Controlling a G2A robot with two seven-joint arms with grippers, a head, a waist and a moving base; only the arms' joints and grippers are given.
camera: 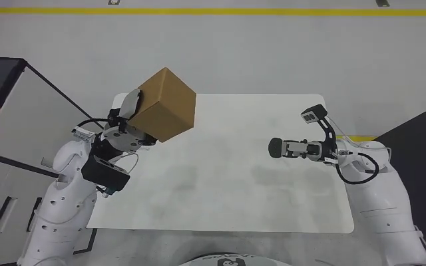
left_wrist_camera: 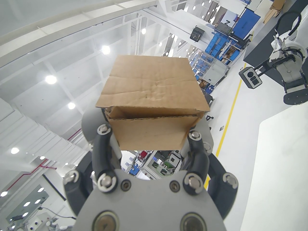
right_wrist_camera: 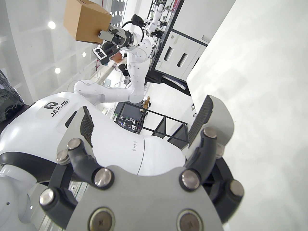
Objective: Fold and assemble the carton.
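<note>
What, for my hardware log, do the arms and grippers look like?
White, rounded shells on the left arm and right arm, with black cables at the wrists. The left gripper and right gripper have grey metal plates, black linkages and ribbed black pads.

Left gripper (left_wrist_camera: 154,121) raised, fingers (left_wrist_camera: 89,125) clamped on the carton (camera: 166,103) — right gripper (right_wrist_camera: 146,108) level, fingers (right_wrist_camera: 217,116) apart.

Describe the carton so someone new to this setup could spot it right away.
Start at the white table and go to its far left corner, where the left gripper hovers. The carton is the box clamped in it, above the table; it is the one brown cardboard thing among white and black parts.
</note>
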